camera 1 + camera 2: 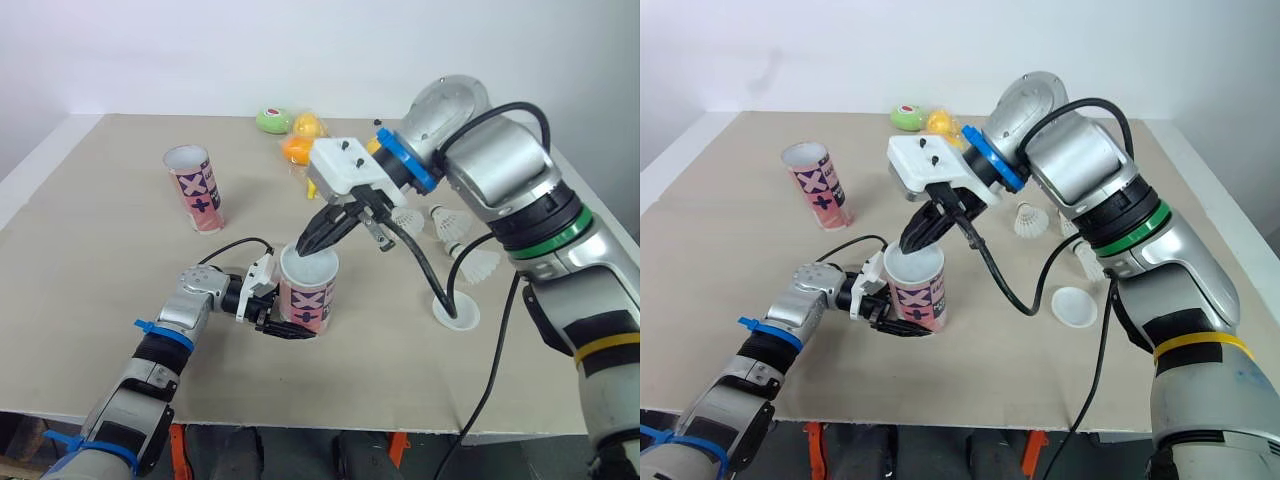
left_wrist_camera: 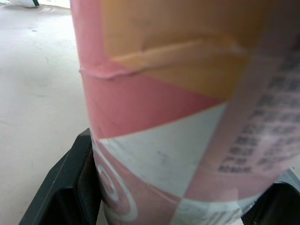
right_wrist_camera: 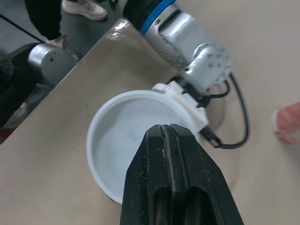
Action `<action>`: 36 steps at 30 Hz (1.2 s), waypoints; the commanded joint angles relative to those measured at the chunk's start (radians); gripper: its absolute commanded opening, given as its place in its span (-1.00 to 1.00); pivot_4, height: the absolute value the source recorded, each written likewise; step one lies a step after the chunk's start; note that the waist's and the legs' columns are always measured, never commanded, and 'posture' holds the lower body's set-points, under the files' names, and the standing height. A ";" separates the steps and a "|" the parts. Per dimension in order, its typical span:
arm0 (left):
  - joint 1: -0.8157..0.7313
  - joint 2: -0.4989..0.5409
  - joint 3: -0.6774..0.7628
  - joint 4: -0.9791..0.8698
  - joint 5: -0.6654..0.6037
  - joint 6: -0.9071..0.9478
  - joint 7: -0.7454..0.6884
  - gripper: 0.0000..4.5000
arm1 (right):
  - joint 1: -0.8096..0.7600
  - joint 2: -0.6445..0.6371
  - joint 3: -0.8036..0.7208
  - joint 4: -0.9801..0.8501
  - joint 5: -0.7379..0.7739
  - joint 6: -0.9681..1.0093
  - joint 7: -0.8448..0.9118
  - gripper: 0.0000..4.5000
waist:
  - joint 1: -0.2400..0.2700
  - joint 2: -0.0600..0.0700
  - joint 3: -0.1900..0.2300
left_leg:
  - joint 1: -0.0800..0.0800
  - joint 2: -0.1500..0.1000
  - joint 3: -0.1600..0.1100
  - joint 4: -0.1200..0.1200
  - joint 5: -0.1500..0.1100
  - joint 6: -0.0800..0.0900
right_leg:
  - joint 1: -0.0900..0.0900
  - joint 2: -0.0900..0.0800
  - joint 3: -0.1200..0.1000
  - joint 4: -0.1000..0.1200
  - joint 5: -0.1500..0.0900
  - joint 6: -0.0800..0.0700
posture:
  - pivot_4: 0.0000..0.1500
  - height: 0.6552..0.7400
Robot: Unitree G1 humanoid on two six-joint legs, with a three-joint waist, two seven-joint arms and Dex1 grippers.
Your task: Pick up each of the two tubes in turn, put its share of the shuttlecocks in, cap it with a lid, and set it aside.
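Clamped on the pink-and-white cardboard tube (image 1: pixel 307 300), the left gripper (image 1: pixel 272 308) holds it upright. On the tube's white plastic lid (image 3: pixel 117 136) rests the right gripper (image 1: pixel 301 247), fingers pressed together. The step seems to be capping, with setting aside next. Right of the tube lie three white feather shuttlecocks (image 1: pixel 478 265), a spare white lid (image 1: pixel 455 312) and a dangling black cable (image 1: pixel 420 260). Behind-left stands the second tube (image 1: pixel 197 190).

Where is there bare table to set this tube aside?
Best: the near-left stretch of table, bordered by the second tube behind and the held tube on the right. Crowded: right side, with shuttlecocks and loose lid; toys at the back.
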 commanded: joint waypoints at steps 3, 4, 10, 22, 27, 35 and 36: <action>0.022 0.013 -0.017 0.047 0.050 0.016 0.025 0.45 | 0.019 0.022 0.049 -0.013 -0.077 -0.041 0.037 -1.00 | 0.000 -0.001 0.000 | 0.000 0.000 0.000 0.000 0.000 0.000 | 0.000 0.000 0.000 0.000 0.000 0.000 | 1.00 0.81; 0.022 0.013 -0.017 0.048 0.050 0.015 0.026 0.45 | 0.028 0.025 0.060 -0.008 -0.093 -0.052 0.037 -1.00 | 0.000 -0.001 -0.001 | 0.000 0.000 0.000 0.000 0.000 0.000 | 0.001 0.000 0.000 0.000 0.000 0.000 | 1.00 0.81; 0.026 0.014 -0.013 0.040 0.046 0.016 0.033 0.45 | 0.078 0.013 0.157 -0.030 -0.116 -0.082 0.037 -1.00 | -0.001 -0.001 -0.002 | 0.006 0.000 0.000 0.000 0.000 0.000 | 0.002 0.000 0.000 0.000 0.000 -0.001 | 1.00 0.81; 0.041 0.016 -0.010 0.023 0.041 0.022 0.045 0.45 | 0.038 0.080 0.016 0.060 -0.045 -0.059 0.037 -1.00 | -0.001 -0.006 -0.021 | 0.015 0.001 0.001 -0.002 -0.004 -0.005 | 0.005 -0.001 0.001 0.000 -0.003 -0.005 | 1.00 0.81; 0.043 0.000 -0.009 0.027 0.047 -0.011 0.050 0.45 | 0.009 -0.007 -0.144 0.066 0.092 0.029 0.037 -0.68 | 0.001 -0.006 -0.018 | 0.009 0.000 0.001 -0.002 -0.003 -0.005 | 0.004 -0.001 0.001 0.000 -0.002 -0.005 | 1.00 0.81; 0.032 -0.033 -0.001 0.027 0.035 -0.025 0.052 0.45 | 0.153 -0.179 -0.344 -0.130 0.185 0.164 -0.009 0.55 | 0.014 -0.007 -0.016 | 0.005 -0.001 0.001 -0.002 -0.005 -0.005 | 0.003 -0.002 0.002 -0.002 -0.006 -0.002 | 1.00 0.81; 0.031 -0.036 0.002 0.028 0.032 -0.028 0.050 0.45 | 0.174 -0.189 -0.363 -0.159 0.194 0.183 -0.020 0.81 | 0.014 -0.007 -0.016 | 0.005 -0.002 0.000 -0.002 -0.005 -0.005 | 0.003 -0.002 0.002 -0.002 -0.006 -0.002 | 1.00 0.81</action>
